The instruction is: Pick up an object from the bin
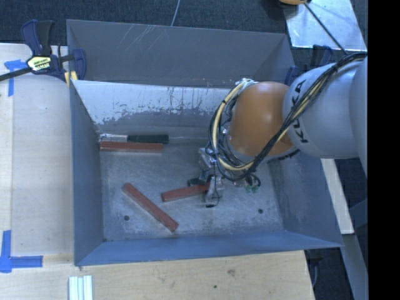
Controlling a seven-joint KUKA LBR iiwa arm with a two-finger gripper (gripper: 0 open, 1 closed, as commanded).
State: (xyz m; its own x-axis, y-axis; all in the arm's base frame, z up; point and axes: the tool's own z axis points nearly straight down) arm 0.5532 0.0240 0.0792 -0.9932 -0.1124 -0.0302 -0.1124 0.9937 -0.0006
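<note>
At the far left, the sloping grey wall of the bin (pixel 84 167), dropping to a speckled floor. Along the foot of the back wall, a long red-brown bar (pixel 131 147), flat and level. Just behind it and touching, a dark green bar (pixel 150 139), left part hard to make out under a pale glint.

Further forward, a second red-brown strip (pixel 150 207), flat on the floor, slanting from upper left down to lower right, well apart from the pair at the back.

Next to the right, near the middle of the floor, a shorter red-brown stick (pixel 181 194): thin, straight, flat-faced, tilted slightly upward toward the right. Left end free, near the slanting strip but apart from it. Right end lost under the gripper (pixel 211 203), so true length not visible, nor any clasp on it.

Fingers (pixel 213 197) down at floor level, right at that hidden end; open or closed, cannot tell, with the tips buried among metal parts and shadow.

Just above the stick's right end, a small dark green bit (pixel 199 182), shape unclear, half covered by the gripper body; loose thing or robot part, impossible to say.

Above and to the right, the orange cover (pixel 259 120) on the wrist, looped with yellow and black cables (pixel 220 124), hiding the floor and back wall behind. Furthest right, the grey arm (pixel 325 117), cut off at the edge.
</note>
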